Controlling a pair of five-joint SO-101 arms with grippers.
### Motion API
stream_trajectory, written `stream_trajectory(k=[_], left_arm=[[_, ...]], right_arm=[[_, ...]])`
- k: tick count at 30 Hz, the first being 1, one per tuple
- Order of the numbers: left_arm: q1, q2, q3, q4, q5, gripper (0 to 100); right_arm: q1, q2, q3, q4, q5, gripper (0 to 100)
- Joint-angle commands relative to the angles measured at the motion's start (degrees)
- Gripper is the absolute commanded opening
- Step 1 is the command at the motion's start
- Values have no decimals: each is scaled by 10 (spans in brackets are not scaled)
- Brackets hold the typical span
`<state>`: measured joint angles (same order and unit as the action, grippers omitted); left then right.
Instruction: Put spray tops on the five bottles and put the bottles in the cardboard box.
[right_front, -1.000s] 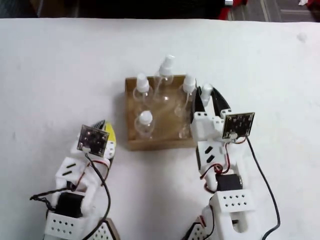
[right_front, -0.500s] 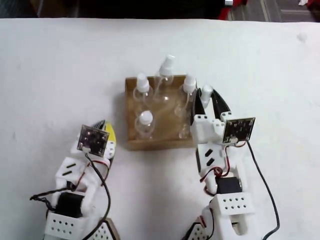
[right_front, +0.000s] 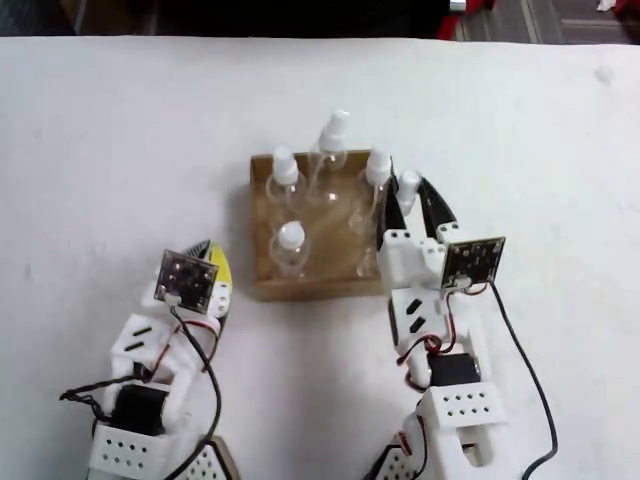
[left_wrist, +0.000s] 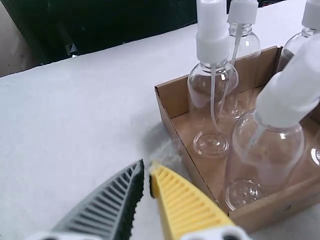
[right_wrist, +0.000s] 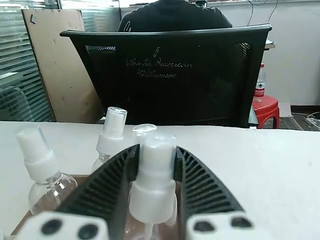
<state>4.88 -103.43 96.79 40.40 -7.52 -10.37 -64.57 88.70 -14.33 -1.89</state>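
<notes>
Bottles with white spray tops, at a cardboard box (right_front: 300, 288) on a white table (right_front: 120, 130).

Fifth bottle (right_front: 408, 184): held upright by the right gripper (right_wrist: 155, 151). The black jaws are open only as wide as the spray top and press on it from both sides. From above, this bottle is at the box's right wall, just beside the right rear bottle (right_front: 377, 170). Its body is hidden under the gripper, so it cannot be told whether its base is inside the box or outside.

The other four bottles stand upright inside the box. Along the far wall are the left rear bottle (right_front: 285, 172), the middle rear bottle (right_front: 330, 140) and the right rear bottle. The front bottle (right_front: 290, 245) stands alone near the front wall, towards the left side.

Left gripper (left_wrist: 146, 172): grey and yellow jaws are brought together, with only a thin slit between the tips, and hold nothing. It is low over the table, just outside the box's front left corner, touching neither the box nor any bottle.

Behind the table is a black mesh chair (right_wrist: 165, 75).
</notes>
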Motion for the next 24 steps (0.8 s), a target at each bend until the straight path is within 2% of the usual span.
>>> stream_trajectory(k=[1, 18, 20, 24], left_arm=[[7, -9, -12, -14, -8, 23], [7, -9, -12, -12, -8, 23], [7, -9, -12, -12, -8, 23], [7, -9, -12, -14, -8, 23]], right_arm=[[-17, -4, 1, -8, 2, 16], [-15, -4, 32, -9, 4, 26], [-13, -4, 34, -7, 4, 81], [-17, -4, 48, -7, 4, 253]])
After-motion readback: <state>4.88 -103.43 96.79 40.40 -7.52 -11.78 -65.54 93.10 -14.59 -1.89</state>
